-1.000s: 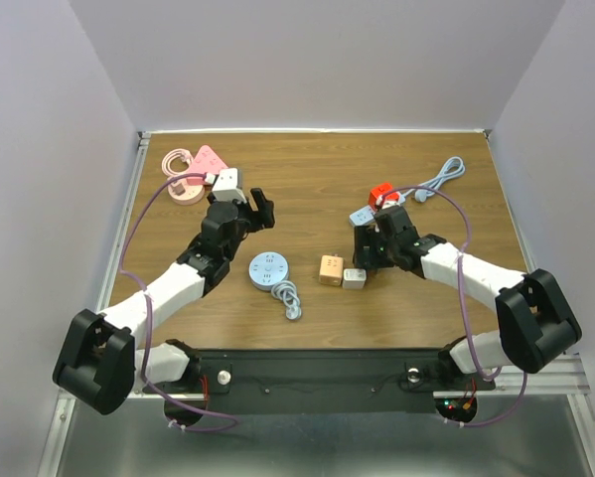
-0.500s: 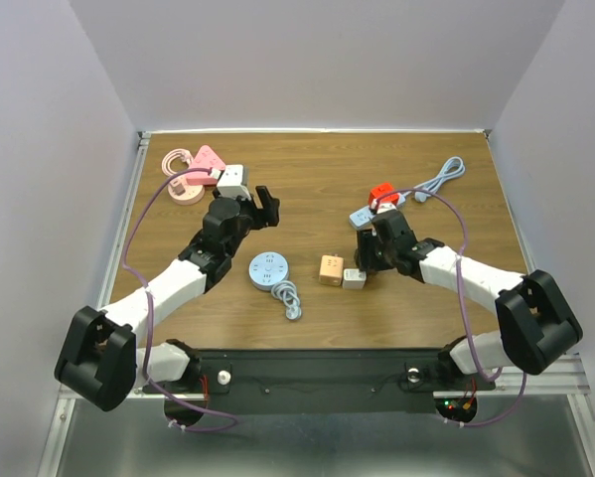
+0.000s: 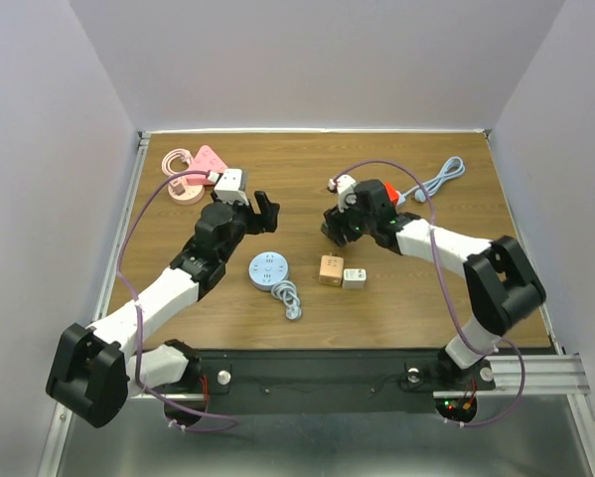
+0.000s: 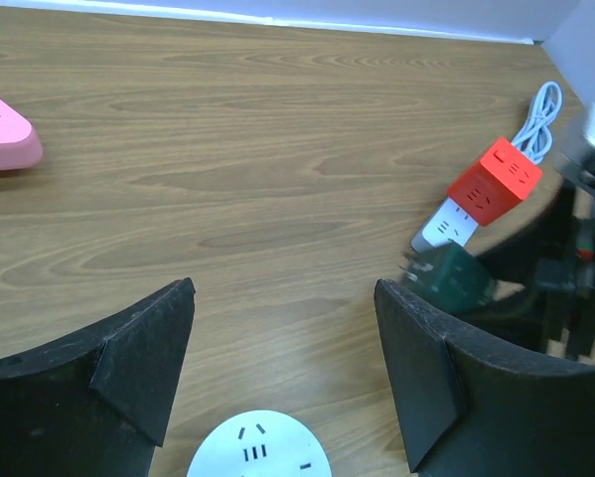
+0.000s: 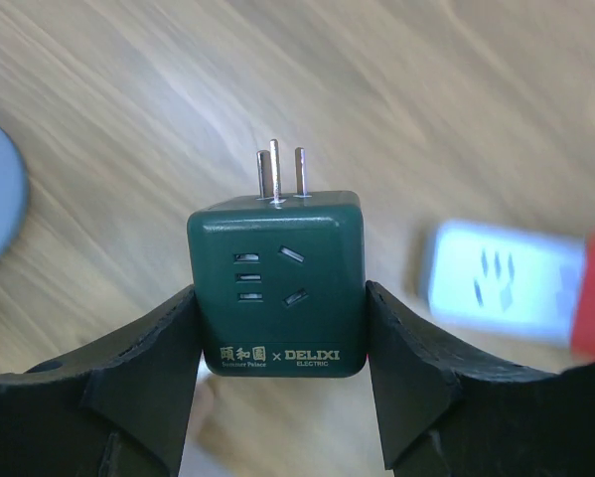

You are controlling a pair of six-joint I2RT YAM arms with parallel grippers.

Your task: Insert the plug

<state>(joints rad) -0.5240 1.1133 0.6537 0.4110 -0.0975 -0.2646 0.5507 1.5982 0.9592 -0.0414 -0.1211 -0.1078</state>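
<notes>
Plug [image 5: 275,288]: dark green cube adapter, with three metal prongs on the face turned away from the right fingers [image 5: 138,378] and socket slots on the face toward the wrist camera. Location: clamped between the right fingers, which press on two opposite side faces; it seems to be lifted clear of the desk [image 3: 307,179]. Left fingers [image 4: 128,348]: spread wide and holding nothing, with the round white socket [image 4: 258,452] just below and between them. Other items: red cube adapter [image 4: 496,181] on a white strip [image 4: 444,224], off to one side of the right fingers; pink strip [image 4: 4,129] ahead of and outside the left fingers. Hazards, as judged: the hold is on smooth flat sides only, so a push against a socket face could make the plug pivot or slide back between the fingers. The three prongs must meet matching slots, and a small twist would leave them riding on plastic. Any receiving socket lies loose on the desk and, unbraced, would likely skid under pressure; the left fingers are not yet steadying anything. Which socket is meant cannot be told.
</notes>
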